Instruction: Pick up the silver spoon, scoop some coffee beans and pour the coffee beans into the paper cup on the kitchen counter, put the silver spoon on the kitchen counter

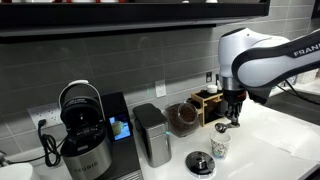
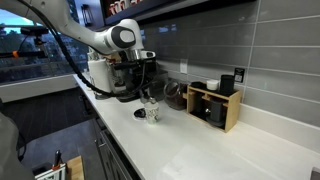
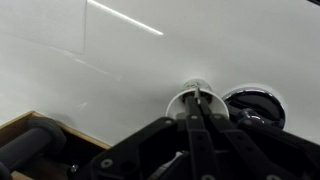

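Jaws seen clamped on silver spoon (image 3: pixel 197 88), held directly above paper cup (image 1: pixel 220 143) on desk (image 1: pixel 275 146). Black disc (image 1: pixel 200 163) found just beside cup; jar (image 1: pixel 172 112) of coffee beans (image 1: pixel 184 120) placed farther back.

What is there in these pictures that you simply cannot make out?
Inside of the paper cup: hidden by the gripper, wrist view.
The coffee beans: only a dark blur in the jar, exterior view.
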